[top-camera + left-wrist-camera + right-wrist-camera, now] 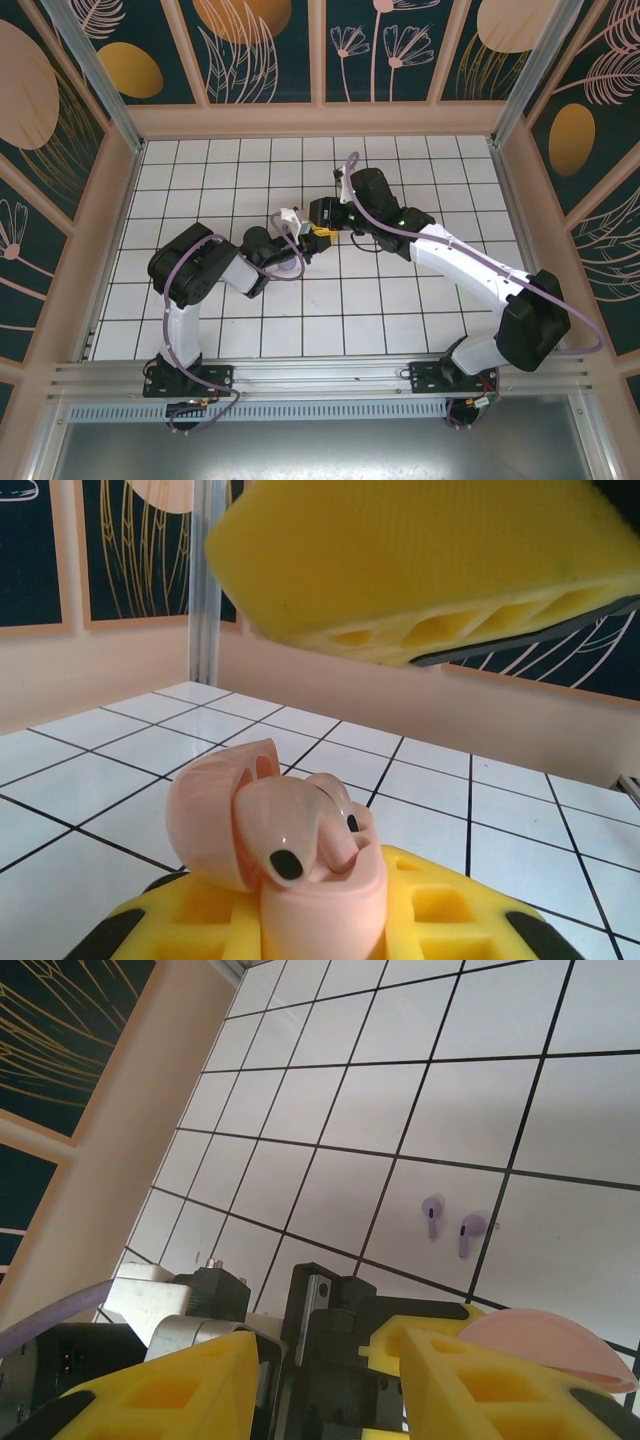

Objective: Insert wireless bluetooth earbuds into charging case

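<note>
Notes left gripper (pixel 320 942) clamped shut on the lid-up pink charging case (pixel 320 895) at mid-table, pink earbud (pixel 295 830) tilted in its well and seemingly not seated, right gripper (pixel 325 1345) spread empty just above; warns of a skewed push ejecting the earbud or twisting the case.

The bench (pixel 400 310) is white tile crossed by a dark grid. Around the bench, the walls (pixel 260 50) are deep teal with peach line-drawn leaves and flowers, gold and peach discs, and peach framing. The charging case (pixel 325 910) is glossy pale pink, and so is the pink earbud (pixel 295 825), which is marked with black ovals. The left gripper (pixel 420 760) has bright yellow jaws. On the bench, the two lilac earbuds (pixel 431 1210) are a soft purple-grey.
</note>
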Robot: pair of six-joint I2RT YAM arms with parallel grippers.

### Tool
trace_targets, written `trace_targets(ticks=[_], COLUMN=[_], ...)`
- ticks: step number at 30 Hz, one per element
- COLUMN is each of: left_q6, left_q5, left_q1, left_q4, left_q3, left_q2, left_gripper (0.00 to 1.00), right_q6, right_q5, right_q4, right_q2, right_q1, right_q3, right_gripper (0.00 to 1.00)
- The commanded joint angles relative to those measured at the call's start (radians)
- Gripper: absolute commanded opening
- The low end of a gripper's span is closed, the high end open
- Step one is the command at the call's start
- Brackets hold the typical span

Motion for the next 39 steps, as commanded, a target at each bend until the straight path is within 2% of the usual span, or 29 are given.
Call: trace_targets(ticks=[1, 17, 26, 31, 39], left_q6=[-0.006, -0.013, -0.012, -0.013, -0.011], left_q5=[0.022, 0.021, 0.020, 0.021, 0.023], left_q1=[-0.009, -0.009, -0.009, -0.009, -0.009], left_q4=[0.240, 0.236, 0.236, 0.232, 0.227], left_q3=[0.014, 0.013, 0.014, 0.019, 0.019], left_q2=[-0.005, -0.005, -0.006, -0.011, -0.014], left_gripper=[0.00, 0.00, 0.00, 0.00, 0.00], right_q6=[0.046, 0.043, 0.011, 0.022, -0.001], right_q5=[-0.055, 0.018, 0.216, 0.346, 0.336], right_q4=[0.035, -0.013, -0.193, -0.322, -0.309], right_q2=[-0.013, -0.133, -0.128, -0.042, 0.030], right_q1=[-0.006, -0.030, -0.030, -0.021, 0.010], right_q3=[-0.043, -0.036, 0.054, 0.099, 0.117], right_gripper=[0.42, 0.43, 0.67, 0.71, 0.73])
